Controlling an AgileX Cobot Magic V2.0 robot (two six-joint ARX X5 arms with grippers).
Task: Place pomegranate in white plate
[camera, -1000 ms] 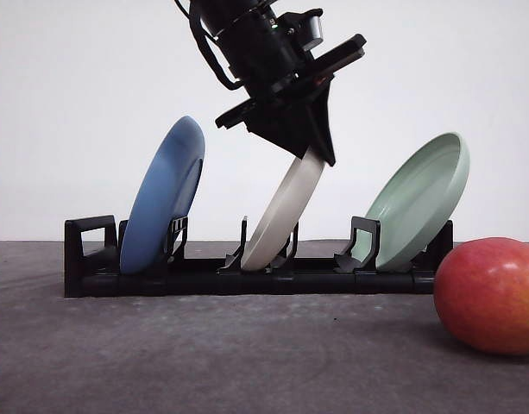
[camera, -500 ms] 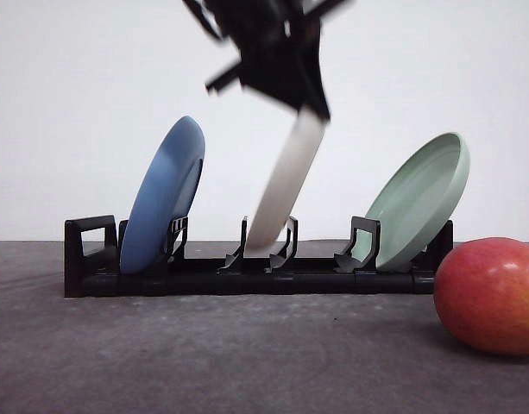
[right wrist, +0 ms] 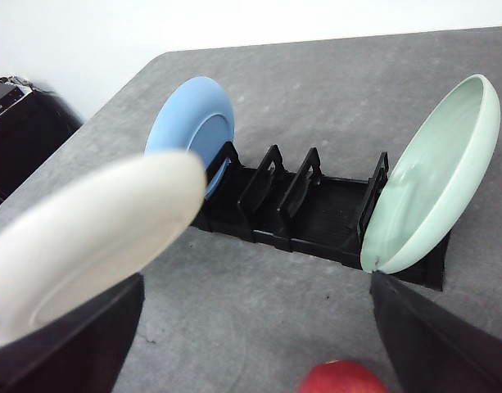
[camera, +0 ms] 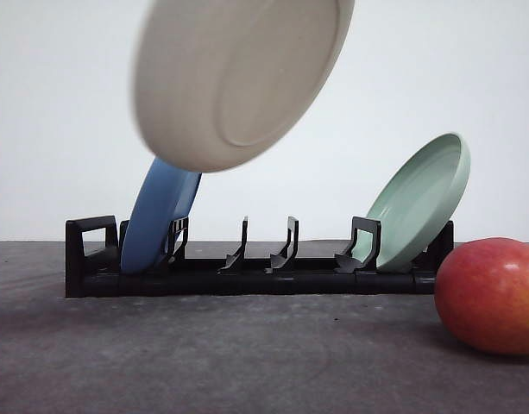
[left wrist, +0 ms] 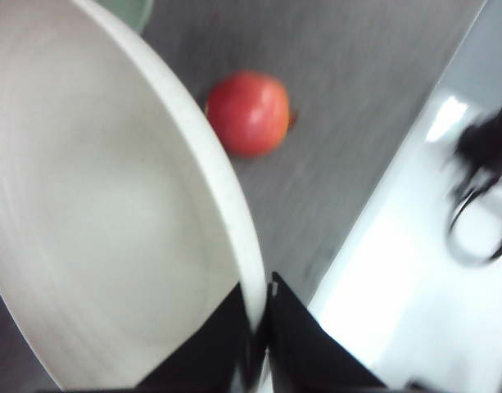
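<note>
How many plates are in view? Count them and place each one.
3. The white plate is in the air, gripped at its rim by the left gripper. The blue plate and pale green plate stand at opposite ends of the black rack.

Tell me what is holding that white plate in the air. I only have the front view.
Observer: The left gripper is clamped on the white plate at its rim, one finger on each face.
Operator: Give me the state of the right gripper.
Observer: It is open, its fingers spread wide with nothing between them, looking down over the rack.
Operator: Report which way the pomegranate's crown points.
Observer: In the left wrist view the pomegranate lies on the table with its crown nub pointing sideways, on the side away from the plate.
</note>
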